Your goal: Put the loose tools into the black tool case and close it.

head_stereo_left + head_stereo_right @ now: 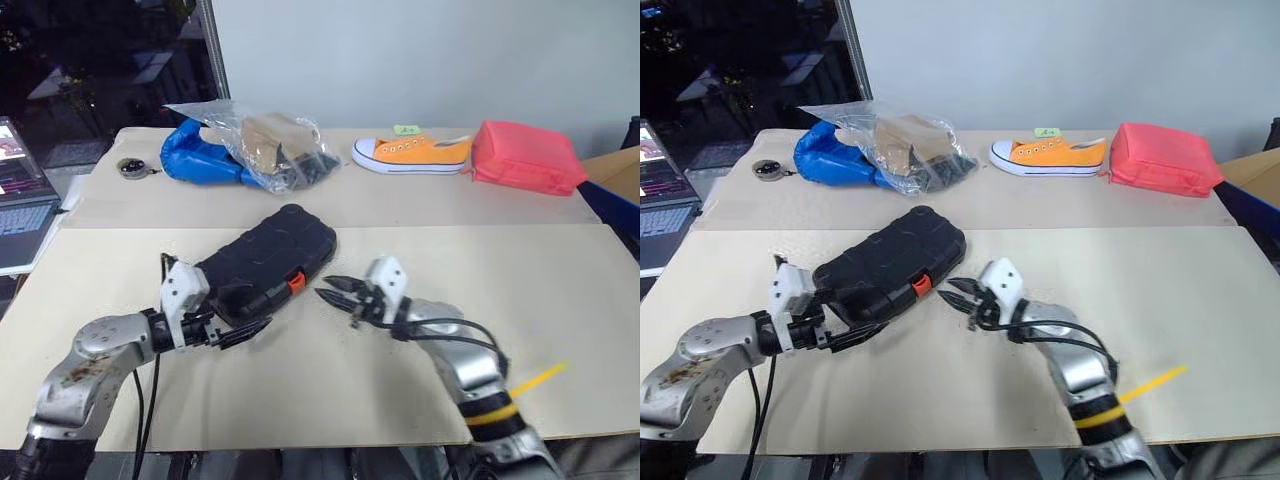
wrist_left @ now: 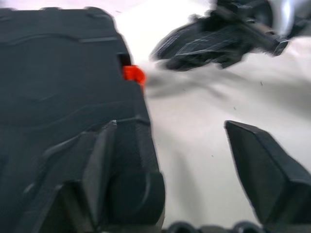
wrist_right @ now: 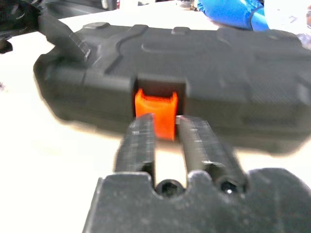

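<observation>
Both end effectors sit nearest my view, low over the table (image 1: pixel 560 330), flanking the black tool case (image 1: pixel 262 258). My left end effector (image 1: pixel 240 333) is spread wide and empty — in its wrist view one finger (image 2: pixel 104 170) lies against the case's near corner while the other stands clear over bare table. My right end effector (image 1: pixel 335 290) is just beside the small orange latch (image 1: pixel 296 283); in its wrist view the two fingers stand a narrow gap apart, tips at the latch, gripping nothing that I can make out.

The case lies shut, ribbed shell up, at an angle in the middle of the table. I see no loose screwdrivers, knife or tape roll lying on the table around it, so I judge the loading is done and the lid is down. What I can't settle is whether the latch is fully snapped home — it looks seated in its notch, but that is all I can say. If it is, the job reads as nearly finished.

Farther back lie a blue boxing glove, a clear plastic bag (image 1: pixel 265 145), an orange shoe (image 1: pixel 412 153) and a red pouch (image 1: pixel 525 156).
</observation>
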{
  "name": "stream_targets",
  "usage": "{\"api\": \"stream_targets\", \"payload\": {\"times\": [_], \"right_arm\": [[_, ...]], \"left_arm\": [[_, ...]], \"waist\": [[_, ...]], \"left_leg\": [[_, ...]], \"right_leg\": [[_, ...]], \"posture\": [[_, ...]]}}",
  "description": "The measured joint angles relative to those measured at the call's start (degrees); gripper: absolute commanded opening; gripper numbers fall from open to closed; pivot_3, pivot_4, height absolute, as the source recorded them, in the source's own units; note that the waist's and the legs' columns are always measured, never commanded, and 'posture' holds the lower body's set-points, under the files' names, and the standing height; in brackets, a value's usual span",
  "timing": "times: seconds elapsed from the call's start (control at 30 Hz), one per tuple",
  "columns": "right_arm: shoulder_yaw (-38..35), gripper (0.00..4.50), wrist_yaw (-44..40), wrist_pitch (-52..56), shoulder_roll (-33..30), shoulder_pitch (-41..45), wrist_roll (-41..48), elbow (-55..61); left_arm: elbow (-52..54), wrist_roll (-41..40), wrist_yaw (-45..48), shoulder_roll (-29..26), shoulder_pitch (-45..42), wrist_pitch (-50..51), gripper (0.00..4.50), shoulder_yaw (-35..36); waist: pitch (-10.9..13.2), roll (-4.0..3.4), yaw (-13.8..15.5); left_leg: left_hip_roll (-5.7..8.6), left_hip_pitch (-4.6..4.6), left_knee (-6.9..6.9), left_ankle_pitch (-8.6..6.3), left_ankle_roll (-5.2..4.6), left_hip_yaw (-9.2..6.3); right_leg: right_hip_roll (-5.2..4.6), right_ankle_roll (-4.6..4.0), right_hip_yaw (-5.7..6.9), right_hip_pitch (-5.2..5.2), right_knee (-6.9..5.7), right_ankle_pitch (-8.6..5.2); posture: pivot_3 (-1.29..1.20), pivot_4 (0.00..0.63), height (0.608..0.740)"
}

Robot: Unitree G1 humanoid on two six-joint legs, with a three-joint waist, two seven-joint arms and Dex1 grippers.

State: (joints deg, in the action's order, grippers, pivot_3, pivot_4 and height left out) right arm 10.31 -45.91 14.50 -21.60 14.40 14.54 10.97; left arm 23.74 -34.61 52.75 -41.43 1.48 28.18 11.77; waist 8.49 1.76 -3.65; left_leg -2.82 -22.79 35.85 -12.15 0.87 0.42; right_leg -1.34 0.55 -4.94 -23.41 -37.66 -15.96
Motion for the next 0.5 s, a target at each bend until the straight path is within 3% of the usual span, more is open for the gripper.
{"api": "stream_targets", "payload": {"times": [0.17, 0.2, 0.4, 0.5], "right_arm": [[-8.8, 4.26, -5.8, 3.0, -11.6, -9.6, 6.3, 8.6], [-11.2, 4.43, -6.9, 3.0, -13.6, -11.9, 7.6, 9.9], [-22.7, 4.43, -10.8, 2.3, -19.9, -20.6, 11.0, 11.0], [-25.1, 4.43, -11.2, 1.8, -20.7, -22.2, 11.6, 11.3]], "left_arm": [[7.3, -5.9, -0.9, -1.0, 12.8, 4.0, 4.5, 11.2], [9.1, -6.6, -0.9, -1.1, 15.8, 4.5, 4.5, 13.7], [12.6, -7.4, 0.4, 0.1, 28.5, 4.1, 4.5, 22.1], [13.3, -7.1, 0.9, 0.8, 30.9, 2.9, 4.5, 23.2]], "waist": [[0.0, 0.02, 0.0], [0.0, 0.01, 0.1], [0.1, 0.12, 0.6], [0.2, 0.21, 1.1]], "left_leg": [[0.01, -0.05, 0.0, -0.26, 0.0, -0.21], [0.02, -0.05, 0.0, -0.26, 0.0, -0.22], [0.07, 0.27, 0.08, -0.24, 0.01, 0.25], [0.0, 0.49, 0.09, -0.22, 0.0, 0.33]], "right_leg": [[-0.04, 0.12, 0.01, 0.09, 0.37, -0.08], [-0.06, 0.13, 0.03, 0.16, 0.46, -0.08], [-0.04, 0.52, -0.04, 0.42, 0.59, -0.28], [0.02, 0.11, -0.07, 0.55, 0.58, -0.37]], "posture": [[0.0, 0.15, 0.74], [0.0, 0.15, 0.74], [0.0, 0.15, 0.74], [0.0, 0.15, 0.74]]}}
